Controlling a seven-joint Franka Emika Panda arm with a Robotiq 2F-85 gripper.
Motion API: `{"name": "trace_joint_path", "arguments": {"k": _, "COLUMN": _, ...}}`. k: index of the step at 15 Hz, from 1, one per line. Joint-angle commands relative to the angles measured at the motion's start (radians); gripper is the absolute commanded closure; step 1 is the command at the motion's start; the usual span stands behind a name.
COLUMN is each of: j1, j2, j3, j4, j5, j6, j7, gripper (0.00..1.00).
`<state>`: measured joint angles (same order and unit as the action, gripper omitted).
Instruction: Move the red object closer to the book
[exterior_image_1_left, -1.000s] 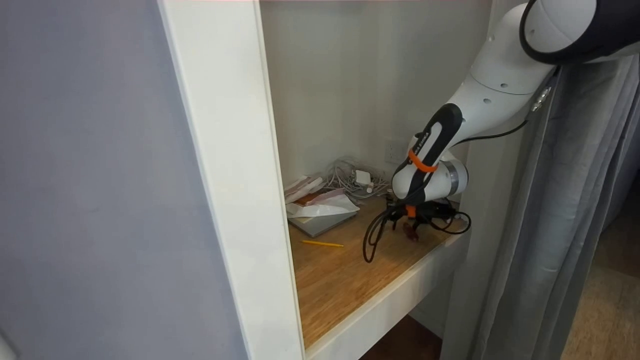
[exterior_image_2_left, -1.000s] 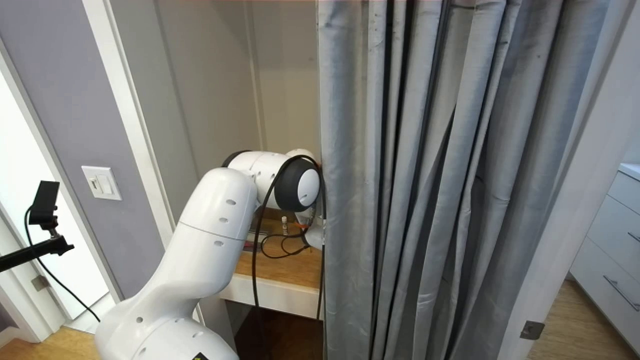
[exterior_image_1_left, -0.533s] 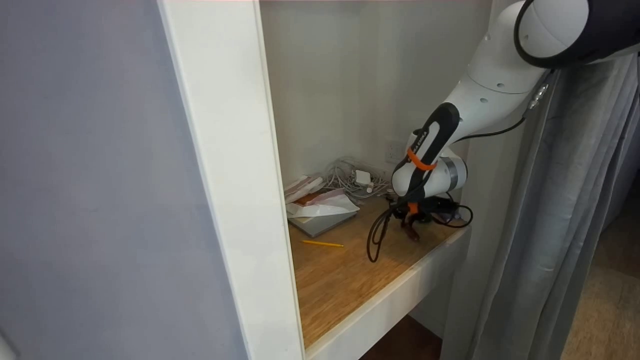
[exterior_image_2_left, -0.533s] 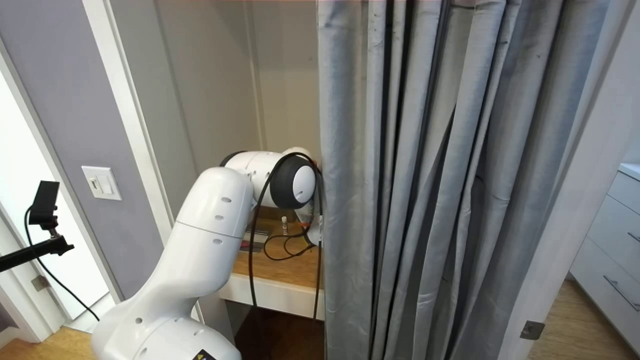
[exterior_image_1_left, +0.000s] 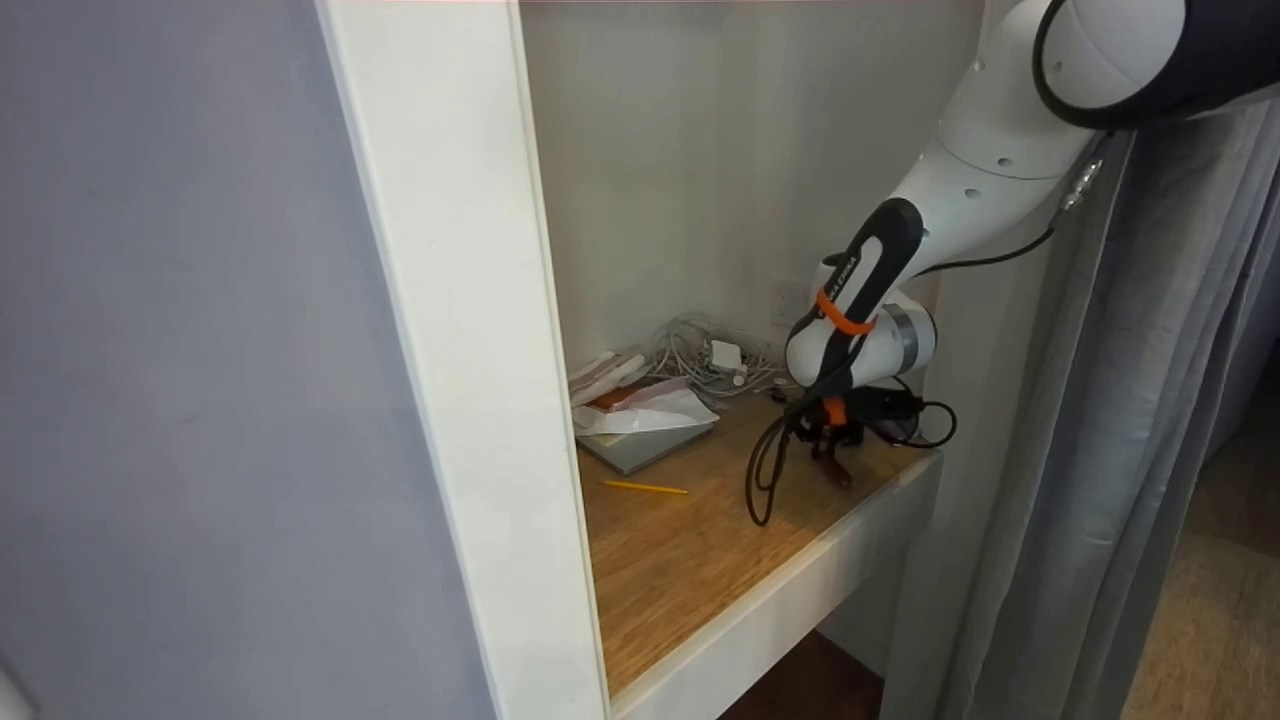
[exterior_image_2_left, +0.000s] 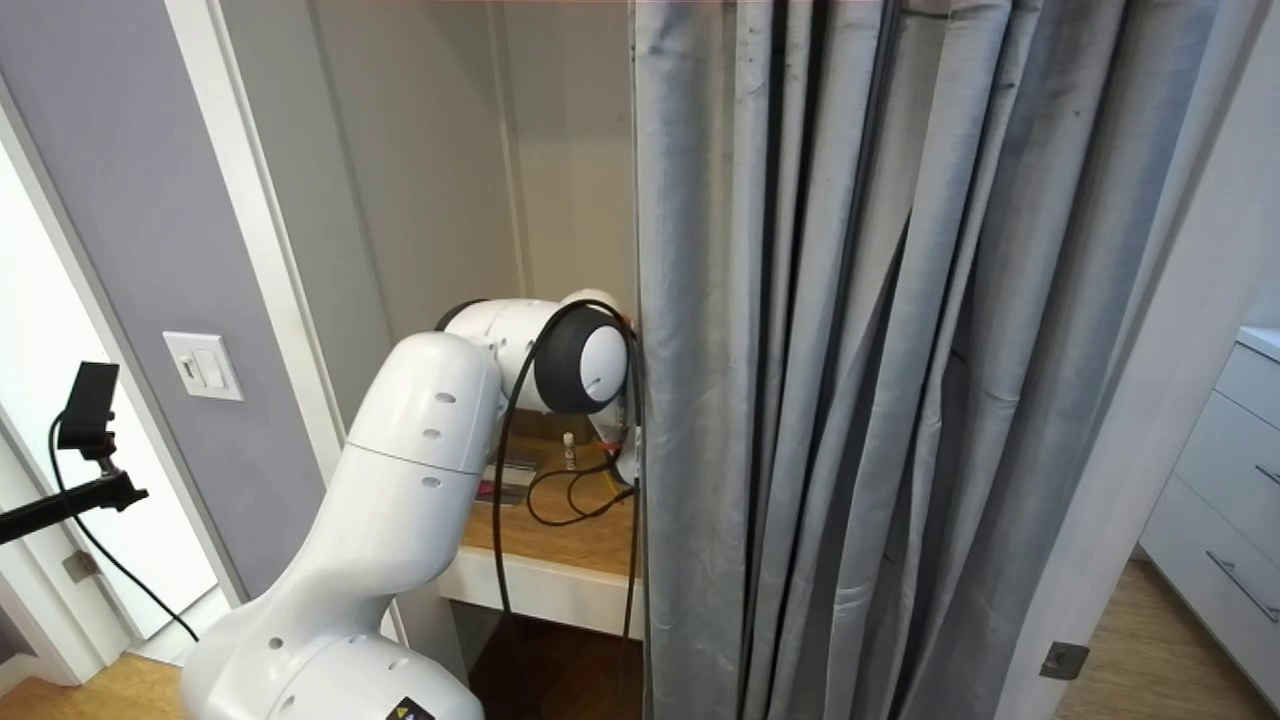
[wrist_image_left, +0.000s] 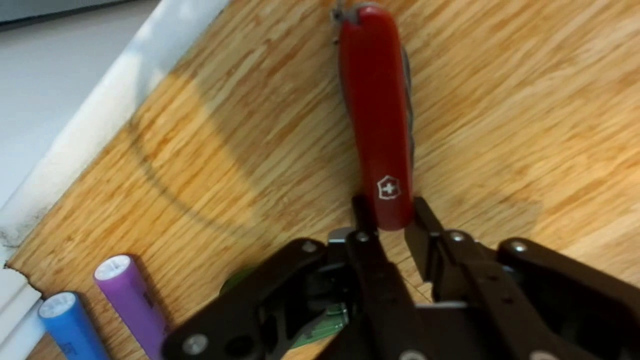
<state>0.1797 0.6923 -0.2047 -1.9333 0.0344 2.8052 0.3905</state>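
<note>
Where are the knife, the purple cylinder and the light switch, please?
Knife (wrist_image_left: 378, 117): wrist view, middle of its red side.
Purple cylinder (wrist_image_left: 137, 312): wrist view, on its side.
Light switch (exterior_image_2_left: 204, 366): in an exterior view, its white face.

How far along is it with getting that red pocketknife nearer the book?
Looks done: the gripper is shut on the red pocketknife's cross-marked end. In hand: the pocketknife, clearly apart from the grey book in an exterior view. Left: carrying it closer and letting go.
</note>
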Motion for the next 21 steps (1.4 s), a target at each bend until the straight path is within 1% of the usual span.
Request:
{"name": "trace_joint_path", "arguments": {"k": 1, "j1": -0.032, "j2": -0.047, "j3": 0.059, "j4": -0.021, "j5": 0.033, "j6": -0.045, "j7": -0.019, "gripper": 0.91}}
{"name": "trace_joint_path", "arguments": {"k": 5, "j1": -0.053, "j2": -0.099, "j3": 0.152, "j4": -0.061, "j5": 0.069, "j6": -0.009, "j7": -0.05, "gripper": 0.91}}
{"name": "trace_joint_path", "arguments": {"k": 8, "j1": -0.043, "j2": -0.145, "j3": 0.205, "j4": -0.103, "j5": 0.073, "j6": 0.001, "j7": -0.074, "gripper": 0.91}}
{"name": "trace_joint_path", "arguments": {"k": 10, "j1": -0.04, "j2": -0.187, "j3": 0.253, "j4": -0.157, "j5": 0.077, "j6": 0.022, "j7": -0.103, "gripper": 0.91}}
{"name": "trace_joint_path", "arguments": {"k": 13, "j1": -0.061, "j2": -0.24, "j3": 0.354, "j4": -0.237, "j5": 0.116, "j6": 0.084, "j7": -0.168, "gripper": 0.91}}
{"name": "trace_joint_path", "arguments": {"k": 14, "j1": -0.08, "j2": -0.252, "j3": 0.404, "j4": -0.26, "j5": 0.151, "j6": 0.12, "j7": -0.198, "gripper": 0.92}}
{"name": "trace_joint_path", "arguments": {"k": 15, "j1": -0.097, "j2": -0.259, "j3": 0.446, "j4": -0.269, "j5": 0.186, "j6": 0.121, "j7": -0.215, "gripper": 0.91}}
{"name": "trace_joint_path", "arguments": {"k": 16, "j1": -0.042, "j2": -0.209, "j3": 0.363, "j4": -0.204, "j5": 0.137, "j6": 0.088, "j7": -0.165, "gripper": 0.91}}
{"name": "trace_joint_path", "arguments": {"k": 17, "j1": -0.042, "j2": -0.216, "j3": 0.38, "j4": -0.215, "j5": 0.146, "j6": 0.092, "j7": -0.17, "gripper": 0.78}}
{"name": "trace_joint_path", "arguments": {"k": 21, "j1": -0.039, "j2": -0.21, "j3": 0.36, "j4": -0.211, "j5": 0.143, "j6": 0.092, "j7": -0.169, "gripper": 0.78}}
